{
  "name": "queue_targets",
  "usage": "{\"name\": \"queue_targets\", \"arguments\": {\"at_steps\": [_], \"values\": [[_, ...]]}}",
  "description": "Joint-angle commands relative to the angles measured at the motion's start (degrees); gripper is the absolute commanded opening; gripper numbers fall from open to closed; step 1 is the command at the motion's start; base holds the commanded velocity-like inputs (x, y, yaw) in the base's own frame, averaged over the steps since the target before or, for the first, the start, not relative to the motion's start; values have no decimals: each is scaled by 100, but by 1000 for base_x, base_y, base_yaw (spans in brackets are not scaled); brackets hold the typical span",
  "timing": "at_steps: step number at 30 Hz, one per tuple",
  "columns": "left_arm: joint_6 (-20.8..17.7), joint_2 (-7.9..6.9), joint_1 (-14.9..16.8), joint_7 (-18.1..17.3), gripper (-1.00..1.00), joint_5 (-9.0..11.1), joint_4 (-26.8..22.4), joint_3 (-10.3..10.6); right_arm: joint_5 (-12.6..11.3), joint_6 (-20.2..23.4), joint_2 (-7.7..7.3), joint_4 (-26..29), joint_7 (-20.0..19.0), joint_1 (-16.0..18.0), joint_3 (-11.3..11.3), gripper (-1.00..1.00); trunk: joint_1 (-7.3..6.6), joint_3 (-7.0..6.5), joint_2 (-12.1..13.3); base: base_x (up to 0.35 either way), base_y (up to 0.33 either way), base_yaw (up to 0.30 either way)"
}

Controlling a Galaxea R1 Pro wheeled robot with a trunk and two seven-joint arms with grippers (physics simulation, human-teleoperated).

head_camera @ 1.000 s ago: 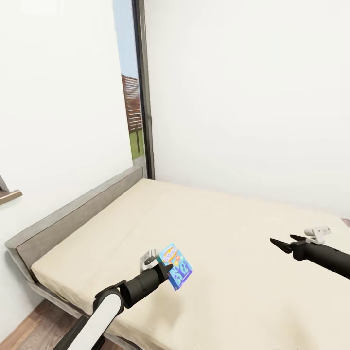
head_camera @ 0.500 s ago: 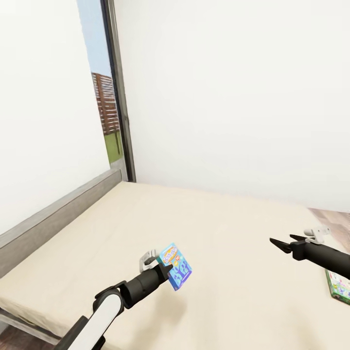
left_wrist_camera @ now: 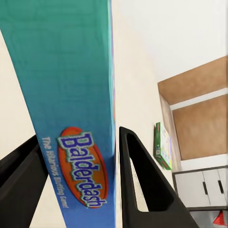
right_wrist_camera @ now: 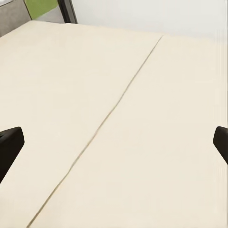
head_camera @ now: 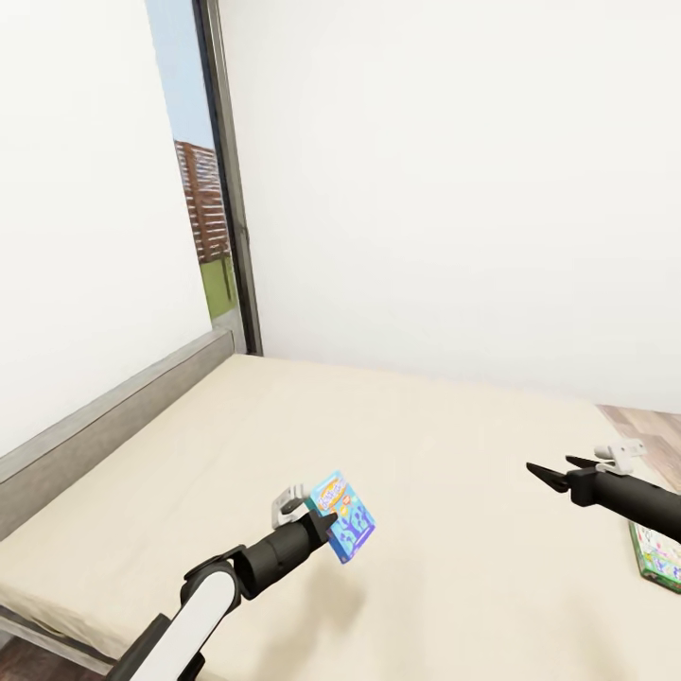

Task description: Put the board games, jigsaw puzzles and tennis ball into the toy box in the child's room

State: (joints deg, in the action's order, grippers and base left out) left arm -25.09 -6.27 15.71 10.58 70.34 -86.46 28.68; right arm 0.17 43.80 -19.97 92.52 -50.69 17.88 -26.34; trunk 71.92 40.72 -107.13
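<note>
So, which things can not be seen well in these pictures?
- Green board game: cut off by the head view's right edge and partly behind the right arm; small and edge-on in the left wrist view.
- Balderdash box: cropped in the left wrist view.
- Right tool: its fingertips sit at the right wrist view's edges.

The board game [head_camera: 341,518] is blue shading to teal, with a pale "Balderdash" on an orange oval. At four o'clock lies a second board game [head_camera: 658,554], green-edged and pale-faced. The bed [head_camera: 312,445] is plain cream, its headboard [head_camera: 113,416] grey, the walls [head_camera: 454,180] white.
</note>
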Motion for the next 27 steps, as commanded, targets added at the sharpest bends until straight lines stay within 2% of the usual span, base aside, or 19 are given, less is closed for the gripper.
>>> {"name": "queue_targets", "arguments": {"at_steps": [1,2,5,8,25,27], "values": [[-6,-3,6,55,-100,51,-13,10,2,41,2,3,-24,5,-49,100,-23,-12,39,1,-1,-2],[-7,-2,7,56,-100,47,-16,11,2,41,9,3,-23,5,-101,100,-45,-30,79,0,0,-1],[29,-88,-38,51,-100,48,16,10,19,46,107,-13,74,34,-1,100,-44,-30,77,0,0,0],[29,-88,-38,51,-100,48,16,10,19,46,198,-13,170,34,-1,100,-44,-30,77,0,0,0],[29,-88,-38,51,-100,48,16,10,19,46,198,-13,170,34,-1,100,-44,-30,77,0,0,0],[30,-116,-73,45,-100,67,-11,-5,-21,47,186,-6,105,14,-57,100,-88,-66,158,0,0,0]]}}
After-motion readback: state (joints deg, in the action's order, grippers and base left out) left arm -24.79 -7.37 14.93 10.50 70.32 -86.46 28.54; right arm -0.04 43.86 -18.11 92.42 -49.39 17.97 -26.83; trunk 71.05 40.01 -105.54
